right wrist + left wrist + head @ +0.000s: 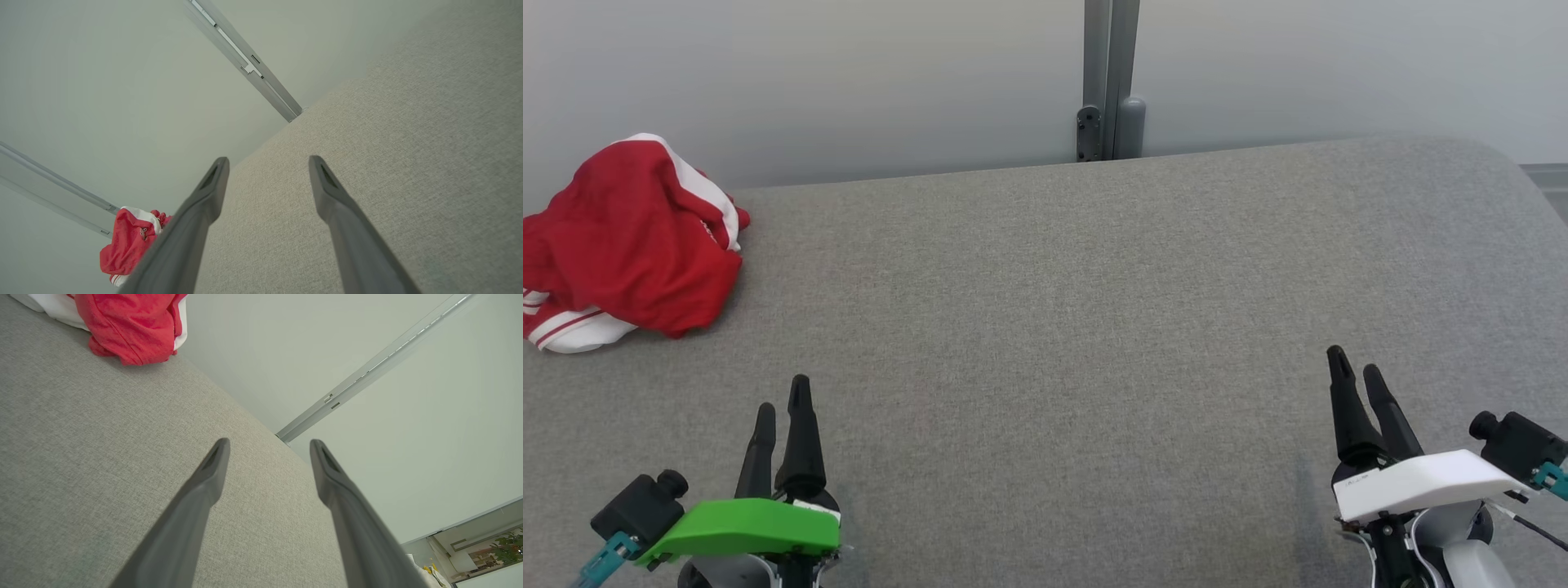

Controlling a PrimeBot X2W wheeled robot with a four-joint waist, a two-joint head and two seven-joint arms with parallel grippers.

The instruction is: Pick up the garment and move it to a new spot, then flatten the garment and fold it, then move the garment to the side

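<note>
A red garment (629,237) with white striped trim lies crumpled in a heap at the far left of the grey fabric surface (1062,327). The left wrist view has the garment (130,326) at its top left, and the right wrist view has the garment (128,241) at its lower left, partly behind a finger. My left gripper (783,392) hovers open at the lower left, well short of the heap, nothing between its fingers (212,473). At the lower right my right gripper (1356,363) is open too, far from the garment, its fingers (327,192) holding nothing.
The grey surface ends at a rounded far edge against a pale wall. A grey metal post (1109,77) with a bracket stands behind the far edge near the middle. The surface's right end curves away at the upper right.
</note>
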